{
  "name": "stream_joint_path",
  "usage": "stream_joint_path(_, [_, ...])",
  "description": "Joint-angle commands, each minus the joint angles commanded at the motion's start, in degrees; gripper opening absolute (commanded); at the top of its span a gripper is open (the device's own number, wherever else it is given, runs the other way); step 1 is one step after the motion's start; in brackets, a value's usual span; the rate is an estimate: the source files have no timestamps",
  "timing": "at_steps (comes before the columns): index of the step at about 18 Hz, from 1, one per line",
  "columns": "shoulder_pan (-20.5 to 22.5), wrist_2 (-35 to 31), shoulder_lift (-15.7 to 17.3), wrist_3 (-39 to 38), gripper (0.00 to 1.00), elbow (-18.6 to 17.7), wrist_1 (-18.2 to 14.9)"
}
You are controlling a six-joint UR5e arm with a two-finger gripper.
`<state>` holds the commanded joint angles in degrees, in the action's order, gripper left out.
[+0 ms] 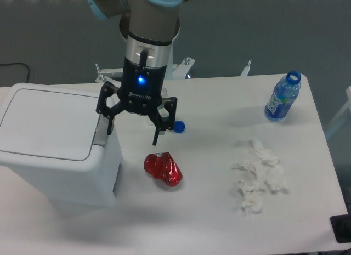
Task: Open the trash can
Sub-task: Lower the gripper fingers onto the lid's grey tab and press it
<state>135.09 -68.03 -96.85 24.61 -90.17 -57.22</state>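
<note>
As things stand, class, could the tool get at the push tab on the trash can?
Probably yes. The open tool hangs right beside the trash can, one finger next to the grey tab, with nothing between them.

On my feed I count one trash can point(52, 145) at 9 o'clock, one crushed red can point(163, 169) at centre, one blue cap point(179, 126), one water bottle point(283, 96) at 2 o'clock, one tissue heap point(259, 175) at 4 o'clock, one gripper point(133, 132).

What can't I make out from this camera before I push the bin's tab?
- trash can: left side cut off by frame edge.
- Grey push tab: partly hidden behind pincer finger; contact unclear.
- Blue cap: partly behind the pincer.
- Bottle label: too small to read.
</note>
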Motion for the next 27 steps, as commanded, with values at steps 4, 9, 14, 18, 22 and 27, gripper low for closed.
stream_joint_path(4, [-0.35,0.00,-0.26,0.26,1.00,-0.79,0.09])
stream_joint_path(9, [-0.79,0.00,-0.18,0.18,1.00,-1.14,0.09])
stream_joint_path(14, [-0.88,0.00,-0.18,0.26,1.00,-1.23,0.09])
stream_joint_path(18, [-0.88,0.00,-0.09,0.35,1.00,-1.50,0.18])
stream_joint_path(22, [-0.88,-0.09,-0.18,0.35,1.00,-1.50,0.18])
stream_joint_path(27, [-0.88,-0.09,-0.09,0.35,1.00,-2.20,0.26])
